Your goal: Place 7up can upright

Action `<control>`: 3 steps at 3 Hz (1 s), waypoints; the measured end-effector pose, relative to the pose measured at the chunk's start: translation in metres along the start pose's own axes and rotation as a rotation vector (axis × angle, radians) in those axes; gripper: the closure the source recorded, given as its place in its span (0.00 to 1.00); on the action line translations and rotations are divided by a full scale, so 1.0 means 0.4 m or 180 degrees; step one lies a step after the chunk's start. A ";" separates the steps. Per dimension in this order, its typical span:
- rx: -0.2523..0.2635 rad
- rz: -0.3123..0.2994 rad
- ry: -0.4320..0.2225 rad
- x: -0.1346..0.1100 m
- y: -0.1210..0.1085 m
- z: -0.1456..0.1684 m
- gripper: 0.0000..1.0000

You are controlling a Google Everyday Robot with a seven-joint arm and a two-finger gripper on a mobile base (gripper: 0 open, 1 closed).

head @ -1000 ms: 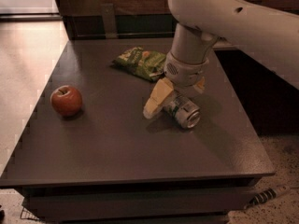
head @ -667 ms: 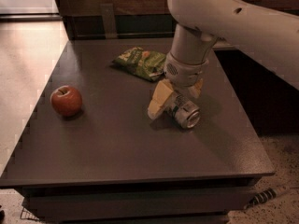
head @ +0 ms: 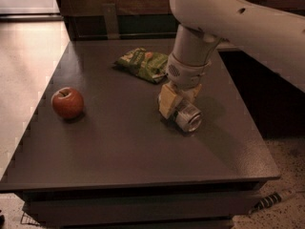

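The 7up can [head: 190,119] lies on its side on the dark table [head: 119,156], right of centre, with its shiny metal end facing front right. My gripper [head: 180,108] reaches down over it from the white arm above. The pale yellow fingers [head: 167,101] stand on either side of the can's body and press against it. The can rests low at the table surface and is partly hidden behind the fingers.
A red apple [head: 67,102] sits at the table's left side. A flat green snack bag [head: 143,63] lies behind the gripper toward the back. The table's right edge is close to the can; floor lies beyond on the left and front.
The left finger has moved right, in against the can, closing the gap. The can and arm have otherwise stayed in place.
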State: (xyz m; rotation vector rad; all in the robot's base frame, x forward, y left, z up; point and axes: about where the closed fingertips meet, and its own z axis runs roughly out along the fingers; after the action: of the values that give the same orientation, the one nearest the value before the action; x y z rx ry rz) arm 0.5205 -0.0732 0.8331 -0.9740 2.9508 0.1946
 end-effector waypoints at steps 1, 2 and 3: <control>0.0002 -0.0004 -0.0011 -0.002 0.001 0.001 0.94; 0.0003 -0.0006 -0.0018 -0.004 0.002 0.001 1.00; 0.0039 -0.0021 -0.0019 -0.006 0.002 -0.006 1.00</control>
State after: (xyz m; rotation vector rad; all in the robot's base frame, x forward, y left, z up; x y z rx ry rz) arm 0.5221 -0.0715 0.8359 -0.9799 2.9393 0.1787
